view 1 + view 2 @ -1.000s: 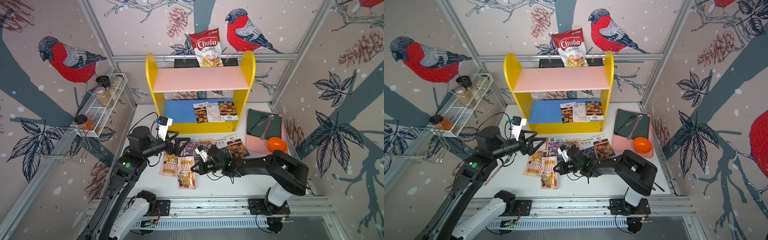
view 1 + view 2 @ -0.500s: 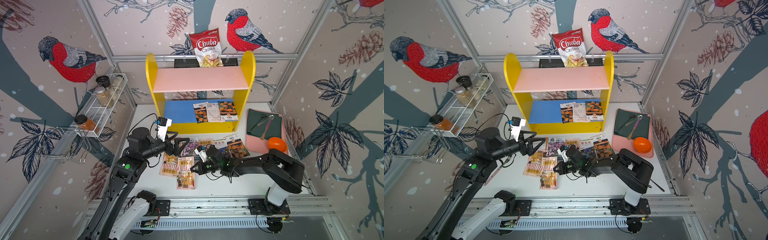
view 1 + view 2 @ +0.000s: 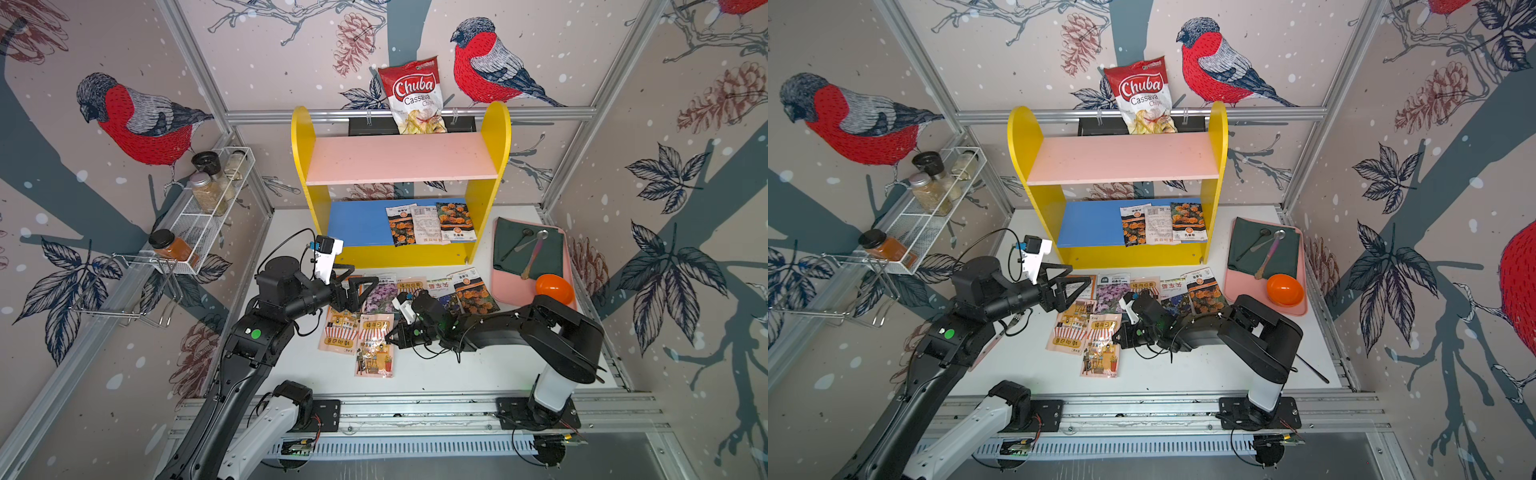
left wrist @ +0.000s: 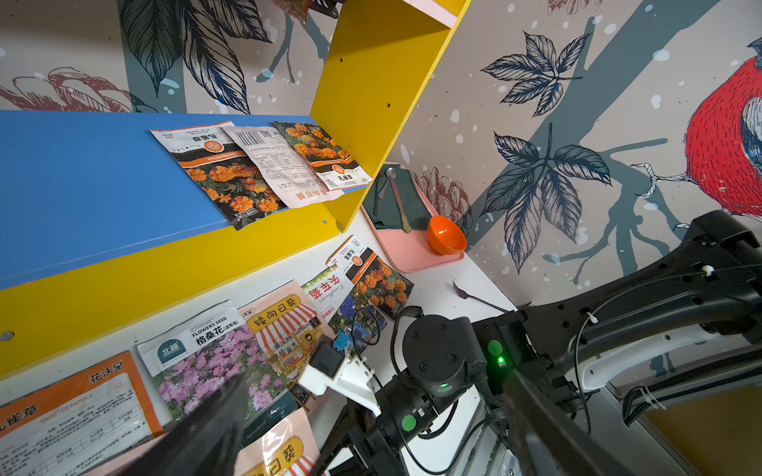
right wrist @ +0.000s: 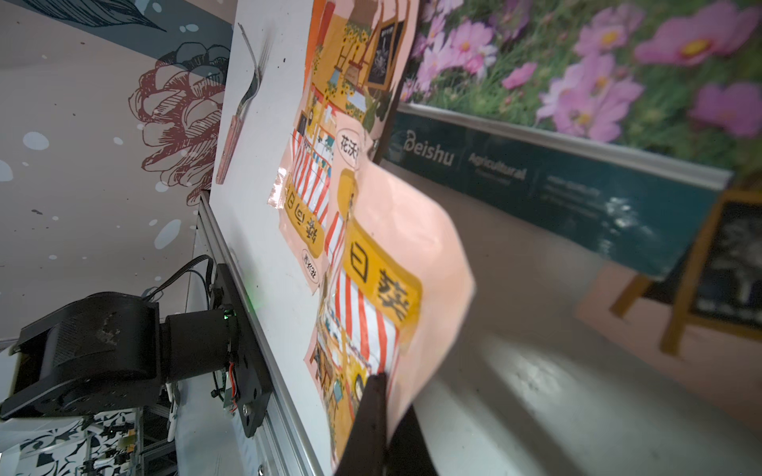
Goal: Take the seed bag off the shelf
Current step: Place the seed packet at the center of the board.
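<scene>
Blue lower board of the shelf (image 3: 361, 222) carries three seed bags (image 3: 432, 222) at its right end. The left hand (image 3: 365, 291) hangs wide open and empty above the bench (image 3: 457, 374). The right hand (image 3: 392, 337) is pinched tight on the edge of a pink packet (image 3: 374, 353).

Left gripper (image 4: 375, 377) blurred, cut by frame edge. Right gripper (image 5: 389, 393) base cut off, hiding corner of held bag (image 5: 379, 288). Fork (image 3: 1313, 371) head behind right arm (image 3: 1258, 345).
</scene>
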{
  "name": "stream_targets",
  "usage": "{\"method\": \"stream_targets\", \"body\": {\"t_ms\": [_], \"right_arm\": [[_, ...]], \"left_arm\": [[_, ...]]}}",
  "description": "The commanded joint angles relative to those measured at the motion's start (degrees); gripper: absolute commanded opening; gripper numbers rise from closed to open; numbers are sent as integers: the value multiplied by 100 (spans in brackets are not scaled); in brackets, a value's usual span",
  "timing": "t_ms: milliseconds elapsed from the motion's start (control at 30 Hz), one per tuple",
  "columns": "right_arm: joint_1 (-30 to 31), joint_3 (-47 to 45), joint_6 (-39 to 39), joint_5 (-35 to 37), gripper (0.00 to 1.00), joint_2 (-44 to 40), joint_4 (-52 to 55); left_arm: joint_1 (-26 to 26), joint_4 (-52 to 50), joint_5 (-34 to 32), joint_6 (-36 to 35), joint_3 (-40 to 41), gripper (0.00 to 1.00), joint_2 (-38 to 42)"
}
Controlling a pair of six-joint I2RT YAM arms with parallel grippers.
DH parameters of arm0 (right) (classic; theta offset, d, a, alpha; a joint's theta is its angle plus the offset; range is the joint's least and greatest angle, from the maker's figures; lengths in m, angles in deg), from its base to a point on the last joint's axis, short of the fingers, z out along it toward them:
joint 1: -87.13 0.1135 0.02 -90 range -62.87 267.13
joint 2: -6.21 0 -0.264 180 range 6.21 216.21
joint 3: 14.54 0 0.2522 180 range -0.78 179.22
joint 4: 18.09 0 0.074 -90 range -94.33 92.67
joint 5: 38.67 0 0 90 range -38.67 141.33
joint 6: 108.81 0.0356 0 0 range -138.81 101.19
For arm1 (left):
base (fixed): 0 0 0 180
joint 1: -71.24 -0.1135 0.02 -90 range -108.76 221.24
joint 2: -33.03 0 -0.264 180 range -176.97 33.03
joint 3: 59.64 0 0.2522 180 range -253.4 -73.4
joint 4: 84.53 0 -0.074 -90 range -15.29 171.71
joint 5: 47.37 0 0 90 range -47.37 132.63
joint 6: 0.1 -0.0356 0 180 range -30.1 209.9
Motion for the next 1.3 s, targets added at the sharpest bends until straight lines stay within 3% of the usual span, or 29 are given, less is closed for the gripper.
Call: {"method": "stream_targets", "body": {"t_ms": [0, 100, 267, 467, 767, 1267], "right_arm": [[-41, 31, -134, 62, 12, -37, 219], [-38, 92, -200, 62, 28, -3, 327], [-36, 152, -240, 77, 42, 28, 403], [-47, 287, -409, 274, 67, -41, 815], [-88, 82, -772, 573, 98, -1087, 1142], [-939, -660, -1114, 1369, 100, -4739, 2408]], "left_arm": [[-17, 203, 49, -78, 26, 96, -30], [-18, 240, 57, -48, 35, 96, -25], [-17, 331, 15, -10, 89, 96, -19], [-11, 410, -31, 7, 105, 96, -9], [-17, 1280, -517, 860, 254, 96, -528], [10, 2739, -659, 2809, 149, 93, -2565]]}}
